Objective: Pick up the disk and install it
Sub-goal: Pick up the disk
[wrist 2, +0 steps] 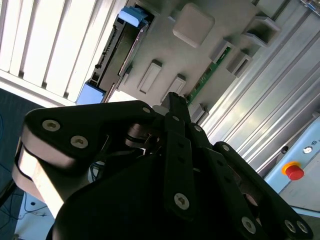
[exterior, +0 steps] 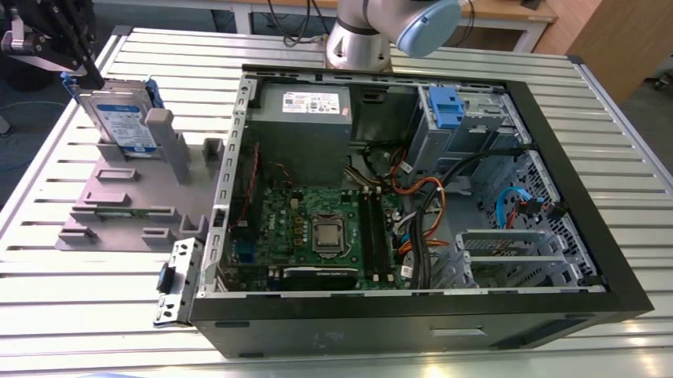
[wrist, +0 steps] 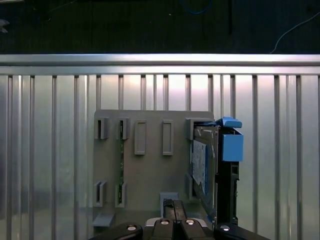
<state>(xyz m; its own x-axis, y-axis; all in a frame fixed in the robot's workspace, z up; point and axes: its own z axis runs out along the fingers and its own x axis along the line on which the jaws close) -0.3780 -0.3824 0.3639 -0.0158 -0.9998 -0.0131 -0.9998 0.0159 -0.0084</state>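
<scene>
Far on the exterior view's left: black gripper (exterior: 93,79) just above the upper corner of the disk (exterior: 118,118), fingertips closed together, nothing held; cannot tell whether touching the blue bracket. Disk standing upright on edge in a slot at the end of the grey stand (exterior: 116,197), white-and-blue label facing out, print too small to make out. Lower on the stand, a thin green circuit strip (exterior: 105,211) lying in another slot. All resting on the slatted metal surface (exterior: 105,331).

Further right: open computer case (exterior: 589,197) lying on its side, with green motherboard (exterior: 315,228), power supply (exterior: 305,102) bearing a white sticker with unreadable print, blue drive bracket (exterior: 447,106) in the far corner bay, orange cables (exterior: 421,189). Behind the case, the arm's base (exterior: 358,39).

In the first wrist view: stand (wrist: 150,170) seen from above, disk (wrist: 200,165) edge-on with a sliver of label, gripper (wrist: 174,207) near its end, fingers meeting.

In the second wrist view: gripper (wrist 2: 172,97) linkage close up, disk (wrist 2: 120,47) and stand (wrist 2: 185,55) beyond, plus a red button (wrist 2: 295,172) on a pale box.
</scene>
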